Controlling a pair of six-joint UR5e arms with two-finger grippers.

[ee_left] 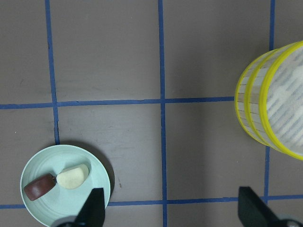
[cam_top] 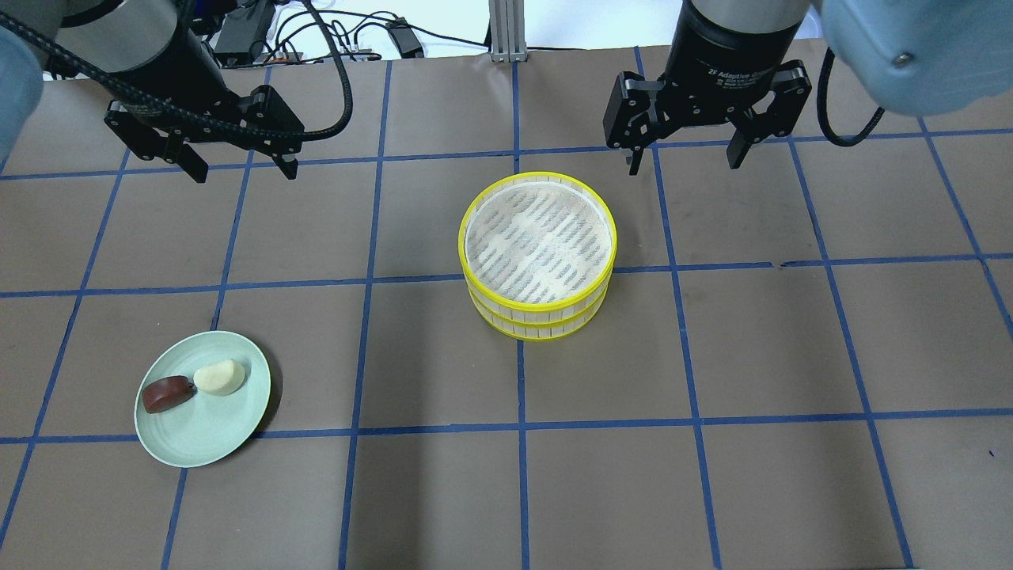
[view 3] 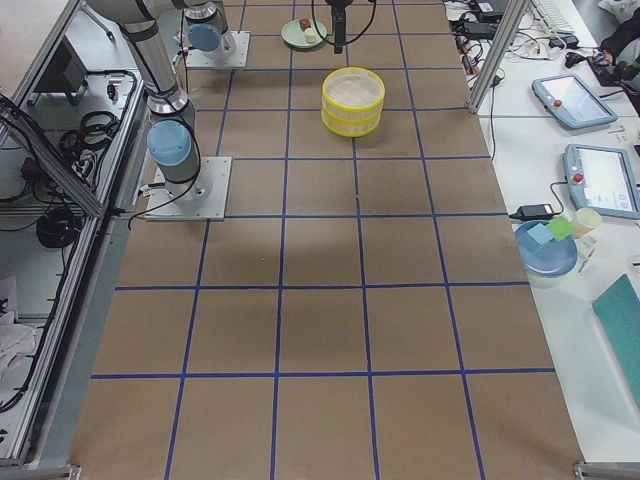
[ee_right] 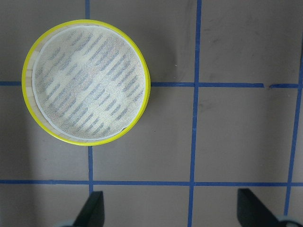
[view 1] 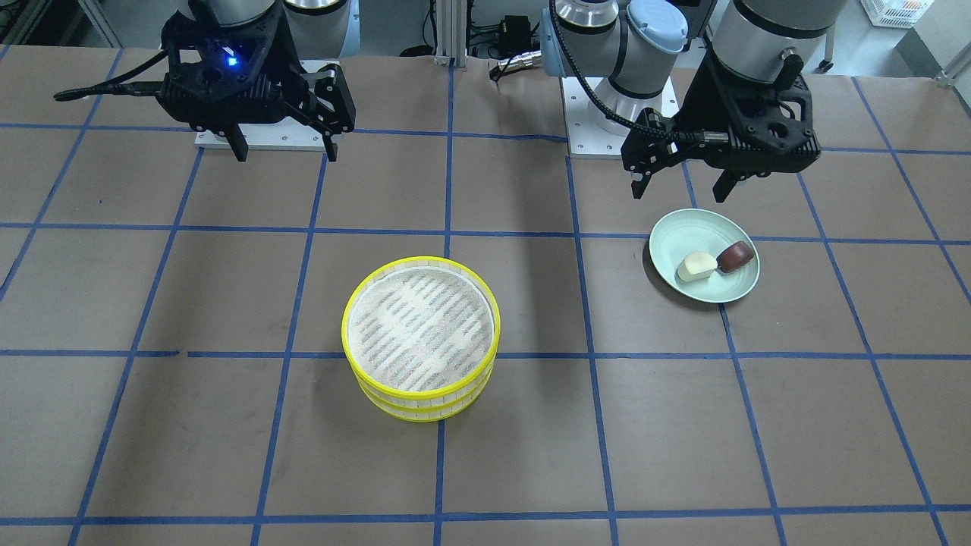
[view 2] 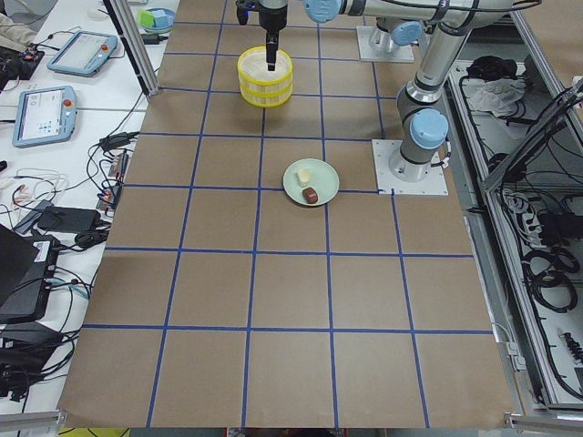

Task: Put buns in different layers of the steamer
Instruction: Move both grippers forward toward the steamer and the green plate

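The two steamer layers (cam_top: 538, 253) stand stacked in the middle of the table, yellow-rimmed. The top floor (ee_right: 86, 80) is bare and the lower layer's inside is hidden. The cream-white bun (cam_top: 220, 378) and the reddish-brown bun (cam_top: 167, 393) lie touching on a pale green plate (cam_top: 202, 435). They also show in the left wrist view, the cream bun (ee_left: 73, 176) and the brown bun (ee_left: 39, 187). My left gripper (cam_top: 244, 170) is open and empty, high behind the plate. My right gripper (cam_top: 684, 162) is open and empty, behind and right of the steamer.
The brown table (cam_top: 443, 491) carries a grid of blue tape lines. The arm base plates (view 1: 607, 114) sit at the robot's side of the table. Tablets and cables (view 2: 55, 100) lie beyond the table's far edge.
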